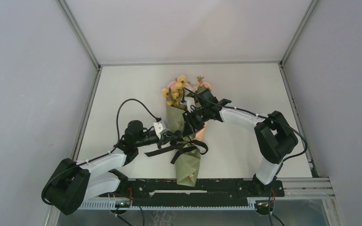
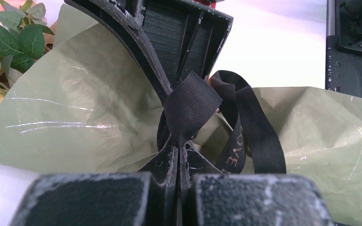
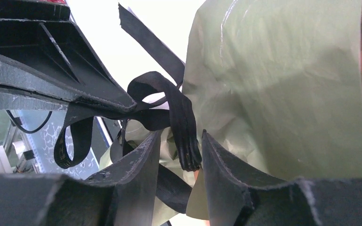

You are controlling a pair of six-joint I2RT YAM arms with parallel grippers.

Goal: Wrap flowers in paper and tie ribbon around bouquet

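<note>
Pinching the black ribbon (image 2: 191,106) between its fingertips, your left gripper (image 2: 178,143) was fully closed, with a short flap of the band standing up just above the pinch. The bouquet (image 1: 187,155) lay on the white bench (image 1: 245,94) between your two arms. Its narrow end pointed toward the arm bases and its wide end pointed away from them. The flowers (image 1: 179,89), yellow, pink and cream, stuck out of that far end. The olive-green paper (image 3: 273,84) was wrapped round the stems as a crinkled cone, and a strip of its peach reverse showed along the right edge in the right wrist view.

The ribbon crossed the cone about midway along, bunched there in loose loops. One tail trailed off to the left across the bench, and another lay over the lower part of the cone.

Your right gripper (image 3: 181,141) sat close against the left one, over the middle of the cone. Its jaws stood partly apart. A folded strand of ribbon hung down into the gap, close against one finger, with bare space between it and the other finger. It was not clamped. Another loop of ribbon hung below the left gripper in that same view.
</note>
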